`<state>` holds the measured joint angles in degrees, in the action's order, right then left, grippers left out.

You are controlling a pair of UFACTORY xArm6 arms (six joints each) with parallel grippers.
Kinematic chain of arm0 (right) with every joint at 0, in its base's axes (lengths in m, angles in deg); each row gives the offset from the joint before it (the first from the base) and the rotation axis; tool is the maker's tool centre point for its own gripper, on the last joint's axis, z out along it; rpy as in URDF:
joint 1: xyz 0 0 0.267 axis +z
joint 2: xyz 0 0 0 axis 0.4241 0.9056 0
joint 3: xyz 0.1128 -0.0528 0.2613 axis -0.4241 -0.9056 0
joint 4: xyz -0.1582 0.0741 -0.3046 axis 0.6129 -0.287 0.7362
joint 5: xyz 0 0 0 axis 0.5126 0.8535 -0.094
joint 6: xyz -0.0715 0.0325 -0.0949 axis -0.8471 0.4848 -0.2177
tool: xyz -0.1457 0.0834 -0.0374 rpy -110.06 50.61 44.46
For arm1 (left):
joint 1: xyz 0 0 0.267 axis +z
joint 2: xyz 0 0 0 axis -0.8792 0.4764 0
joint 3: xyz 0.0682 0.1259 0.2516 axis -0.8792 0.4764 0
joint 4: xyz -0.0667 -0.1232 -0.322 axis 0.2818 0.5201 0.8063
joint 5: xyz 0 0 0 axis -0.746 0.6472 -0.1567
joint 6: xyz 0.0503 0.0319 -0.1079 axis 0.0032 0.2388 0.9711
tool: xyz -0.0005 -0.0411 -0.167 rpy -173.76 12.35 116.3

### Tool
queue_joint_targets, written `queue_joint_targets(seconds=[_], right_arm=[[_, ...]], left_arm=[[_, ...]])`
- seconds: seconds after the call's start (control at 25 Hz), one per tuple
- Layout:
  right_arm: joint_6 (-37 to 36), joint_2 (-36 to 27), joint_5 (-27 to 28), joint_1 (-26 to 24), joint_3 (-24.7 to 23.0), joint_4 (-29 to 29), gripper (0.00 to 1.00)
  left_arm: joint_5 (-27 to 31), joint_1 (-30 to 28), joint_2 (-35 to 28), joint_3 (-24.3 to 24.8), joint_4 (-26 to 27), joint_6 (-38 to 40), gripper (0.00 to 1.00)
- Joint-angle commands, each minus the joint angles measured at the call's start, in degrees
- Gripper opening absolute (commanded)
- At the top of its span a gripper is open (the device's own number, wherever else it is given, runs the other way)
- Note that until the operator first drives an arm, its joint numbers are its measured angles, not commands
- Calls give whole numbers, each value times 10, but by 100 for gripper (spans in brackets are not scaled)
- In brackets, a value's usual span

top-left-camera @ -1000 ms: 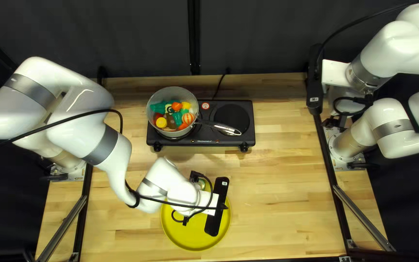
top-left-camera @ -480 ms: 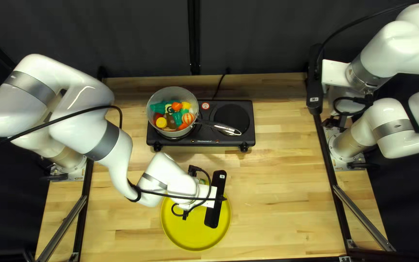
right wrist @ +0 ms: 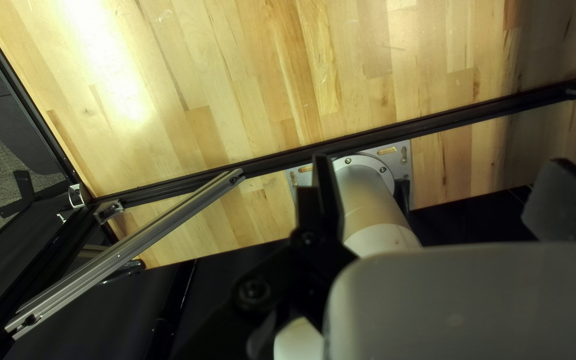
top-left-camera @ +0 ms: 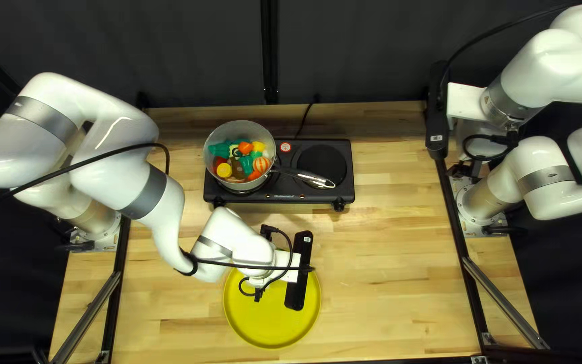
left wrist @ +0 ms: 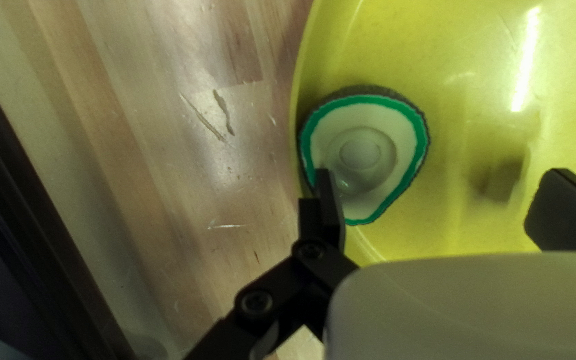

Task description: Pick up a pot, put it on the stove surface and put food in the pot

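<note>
A grey round metal pot (top-left-camera: 210, 156) sits on the left burner of a black two-burner electric stove (top-left-camera: 345, 189), which stands near the far edge of the desk (top-left-camera: 399, 269), left of its middle. Toy food pieces in orange, yellow, red, brown and teal (top-left-camera: 242, 162) fill the pot, and its long dark-and-steel handle (top-left-camera: 301, 176) slants over the stove, toward the near right corner of the stove. A black cable (top-left-camera: 303, 121) runs from the stove to the desk's far edge.

A round yellow plastic plate (top-left-camera: 264, 330) lies close to the desk's near edge, left of its middle. On it, against the rim on the stove side, lies a pear-shaped toy food piece (left wrist: 401, 143) with a cream face, green border and dark skin.

The left end effector (top-left-camera: 297, 290) is over the plate. In its wrist view, the left end effector (left wrist: 438, 207) is wide, one finger overlapping the piece's rim-side edge, the other well apart from it over the plate; whether the nearer finger touches the piece, I cannot tell.

The right end effector (top-left-camera: 437, 121) is above the desk's right edge, near the far right corner, also wide, with its own arm's white cylindrical base (right wrist: 375, 207) below.
</note>
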<state>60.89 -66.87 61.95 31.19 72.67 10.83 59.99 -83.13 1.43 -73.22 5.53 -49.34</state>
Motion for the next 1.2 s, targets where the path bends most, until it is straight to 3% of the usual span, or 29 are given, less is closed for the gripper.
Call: queue_joint_targets(seconds=[0.04, 0.88, 0.92, 0.96, 1.2], right_arm=[[0, 0, 0, 0, 0, 0, 100], [0, 0, 0, 0, 0, 0, 100], [0, 0, 0, 0, 0, 0, 100], [0, 0, 0, 0, 0, 0, 100], [0, 0, 0, 0, 0, 0, 100]], left_arm=[[-5, 0, 3, 1, 0, 1, 100], [-10, 4, 3, 3, 4, -3, 98], [-10, 4, 3, 3, 4, -3, 83], [-10, 4, 3, 3, 4, -3, 0], [-10, 4, 3, 3, 4, -3, 0]])
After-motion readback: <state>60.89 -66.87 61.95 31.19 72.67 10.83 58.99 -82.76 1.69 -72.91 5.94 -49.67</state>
